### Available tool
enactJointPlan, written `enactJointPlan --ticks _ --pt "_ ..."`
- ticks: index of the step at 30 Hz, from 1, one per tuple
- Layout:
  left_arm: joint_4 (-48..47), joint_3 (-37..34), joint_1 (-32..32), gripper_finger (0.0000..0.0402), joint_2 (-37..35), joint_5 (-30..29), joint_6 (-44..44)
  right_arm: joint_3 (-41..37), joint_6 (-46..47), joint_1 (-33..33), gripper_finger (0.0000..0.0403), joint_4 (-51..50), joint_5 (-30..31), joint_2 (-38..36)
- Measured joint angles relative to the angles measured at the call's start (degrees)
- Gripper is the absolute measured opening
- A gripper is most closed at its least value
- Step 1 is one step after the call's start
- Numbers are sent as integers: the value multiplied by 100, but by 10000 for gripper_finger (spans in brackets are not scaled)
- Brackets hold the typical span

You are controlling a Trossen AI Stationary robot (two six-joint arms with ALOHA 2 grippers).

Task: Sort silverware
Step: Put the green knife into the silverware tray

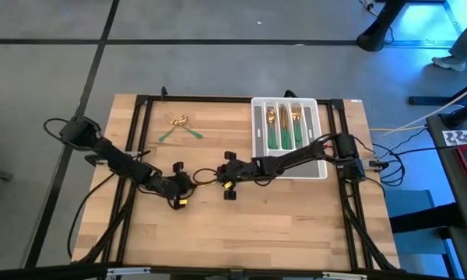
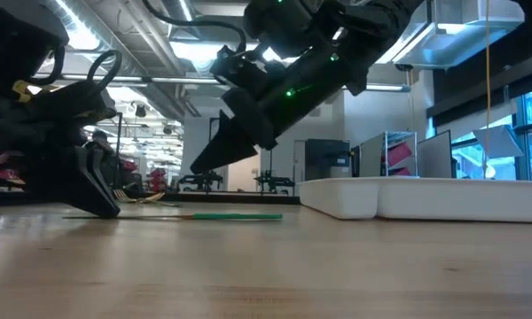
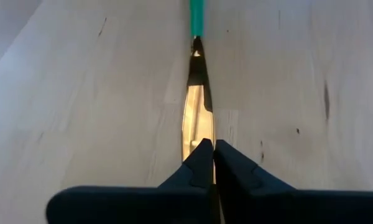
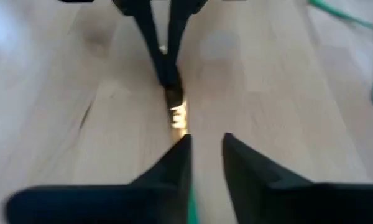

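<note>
A: Where is the piece being handled found?

B: A gold-headed, green-handled utensil [image 2: 233, 215] is seen flat on the table [image 1: 296, 225] near its middle, between the two grippers. Which kind it is cannot be told. Its long axis is laid along the nine-to-three line, gold end towards nine o'clock, green handle towards three.

A: How is each gripper set?

B: The left gripper [image 3: 207, 163] is closed tight on the gold end, fingertips pressed together over it. The right gripper [image 4: 205, 149] is parted a little above the handle, and nothing is gripped by it.

A: Which relation is the next move governed by?

B: The tray [image 1: 258, 132] with sorted silverware is placed at about one o'clock from the utensil, nearer the right arm. A handover is judged under way, with the piece still on the table, its gold end held by the left. Two loose pieces [image 1: 179, 124] are left at eleven o'clock.
</note>
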Motion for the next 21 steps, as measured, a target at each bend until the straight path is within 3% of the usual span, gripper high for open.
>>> enactJointPlan --ticks 5,10,16,21 --pt "-88 143 2 2 9 -53 285 8 -10 0 171 -338 -379 162" --pt "-79 197 4 1 9 -68 298 19 -104 -2 197 -473 -377 433" --pt "-46 256 -17 2 -21 -60 294 40 44 -10 152 -471 -537 719" --pt "-43 480 -15 1 -313 -4 589 58 409 -90 56 -737 -877 742"
